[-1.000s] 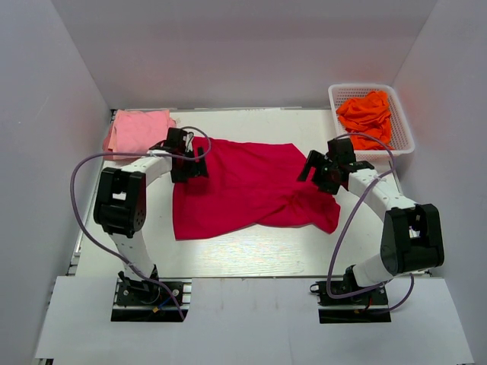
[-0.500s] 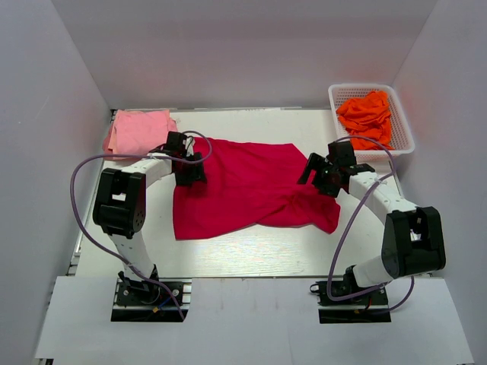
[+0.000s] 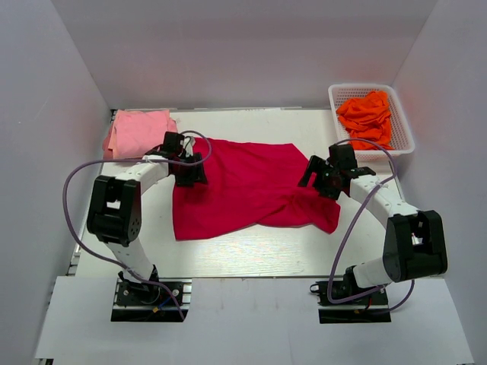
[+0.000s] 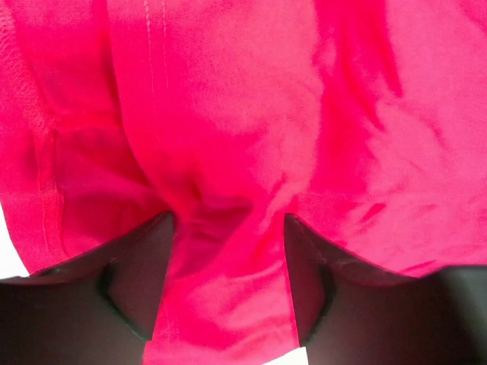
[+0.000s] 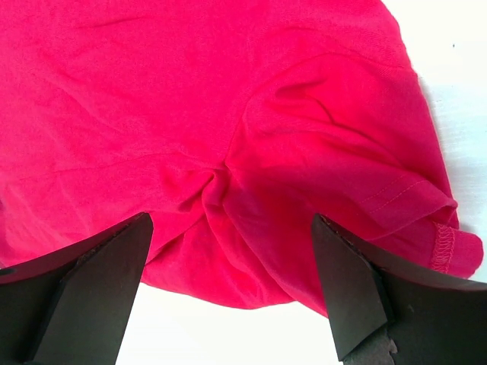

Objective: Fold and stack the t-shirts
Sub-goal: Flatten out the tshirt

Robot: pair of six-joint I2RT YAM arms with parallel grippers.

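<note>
The large crimson t-shirt (image 3: 243, 186) lies spread and rumpled on the white table. My left gripper (image 3: 189, 171) is low over the shirt's upper left edge. In the left wrist view its jaws (image 4: 228, 220) stand partly closed, with a raised fold of red cloth (image 4: 228, 289) filling the gap between them. My right gripper (image 3: 319, 179) hovers over the shirt's right edge. Its jaws (image 5: 230, 220) are wide open, and a bunched crease of the shirt (image 5: 221, 190) lies just beyond them. A folded light pink t-shirt (image 3: 137, 129) sits at the back left.
A white mesh basket (image 3: 403, 125) at the back right holds crumpled orange t-shirts (image 3: 365, 114). Grey walls close in the table on three sides. Bare white table (image 3: 243, 255) shows in front of the crimson shirt.
My left gripper's jaws have narrowed over the red cloth at the shirt's edge. The right gripper has edged slightly toward the shirt, still wide open.
</note>
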